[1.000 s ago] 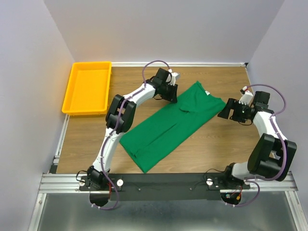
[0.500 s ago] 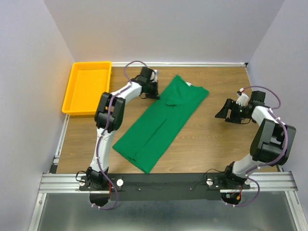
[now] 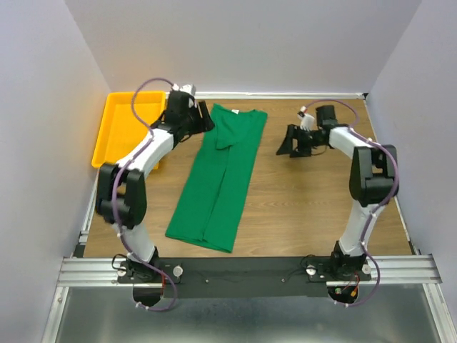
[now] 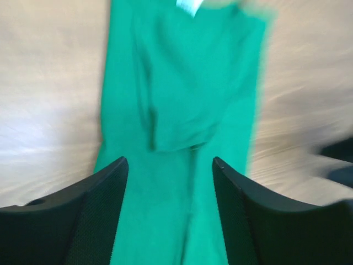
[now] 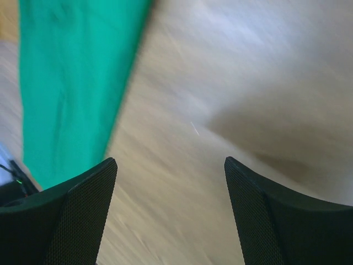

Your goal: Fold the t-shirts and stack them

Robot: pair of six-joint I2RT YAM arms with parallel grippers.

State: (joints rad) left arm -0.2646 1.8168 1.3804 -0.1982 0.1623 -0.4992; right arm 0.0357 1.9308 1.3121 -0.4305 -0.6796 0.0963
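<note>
- Top external view: green t-shirt (image 3: 218, 179) is lying flat on the wooden table (image 3: 314, 207), folded lengthwise into one long narrow strip; it runs from the far middle down to the near left, a bit slanted
- yellow tray (image 3: 114, 146) sits at the far left corner, well apart from the shirt, with the left arm reaching across its near right side
- left gripper (image 3: 203, 119) is just beside the far left corner of the strip; can't tell from up here whether it touches the cloth
- right gripper (image 3: 288, 143) hangs over bare wood to the right of the shirt's far end, apart from it
- left wrist view (pretty blurry): both fingers (image 4: 99, 215) spread wide with nothing between them; green cloth fills the space below, a folded-over flap shows in the middle, and a small white label (image 4: 190, 5) peeks in at the top edge
- right wrist view, also blurry: jaws wide apart and holding nothing; only wood under them, with the shirt's edge off to the upper left
</note>
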